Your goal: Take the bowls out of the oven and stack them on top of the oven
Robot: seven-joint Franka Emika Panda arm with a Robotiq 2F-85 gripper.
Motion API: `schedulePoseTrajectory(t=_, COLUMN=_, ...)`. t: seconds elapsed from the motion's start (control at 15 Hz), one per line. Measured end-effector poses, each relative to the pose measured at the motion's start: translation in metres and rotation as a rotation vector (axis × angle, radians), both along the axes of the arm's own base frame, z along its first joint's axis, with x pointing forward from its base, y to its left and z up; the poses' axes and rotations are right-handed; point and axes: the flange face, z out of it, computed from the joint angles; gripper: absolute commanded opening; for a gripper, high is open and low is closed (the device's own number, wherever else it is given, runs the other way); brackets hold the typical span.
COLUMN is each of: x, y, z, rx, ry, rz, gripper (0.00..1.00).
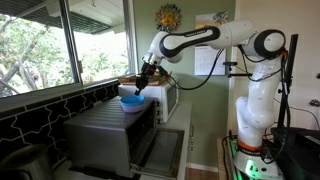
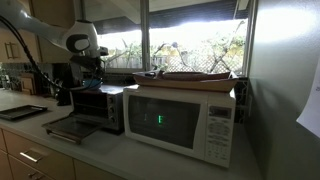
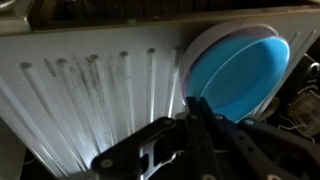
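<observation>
Windows [image 1: 40, 40] brighten the left. Atop the ribbed oven [image 1: 105, 135] we see the light blue bowl [image 1: 131, 102] nested in the lilac bowl [image 3: 197, 50]. Both look light, stiff and slick (thin rims suit pinching). Closed, the tool [image 3: 196, 108] meets the blue rim; we cannot tell if it grips.

arm [image 2: 80, 42] over oven [image 2: 98, 106] | door [image 2: 66, 128] down | white microwave [image 2: 180, 120] just beside
</observation>
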Motion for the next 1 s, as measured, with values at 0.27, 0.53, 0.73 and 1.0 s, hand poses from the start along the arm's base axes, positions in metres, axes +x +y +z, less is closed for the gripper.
schedulePoseTrajectory(t=0.27, x=0.000, y=0.000, z=-0.003, rx=0.005, ry=0.017, rz=-0.010, gripper=0.01)
schedulePoseTrajectory(t=0.53, x=0.003, y=0.001, z=-0.008, rx=0.018, ry=0.036, rz=-0.032, gripper=0.21)
schedulePoseTrajectory(t=0.73, x=0.003, y=0.000, z=-0.009, rx=0.023, ry=0.043, rz=-0.045, gripper=0.43)
schedulePoseTrajectory(t=1.0, x=0.002, y=-0.006, z=0.003, rx=0.032, ry=0.022, rz=-0.061, gripper=0.74)
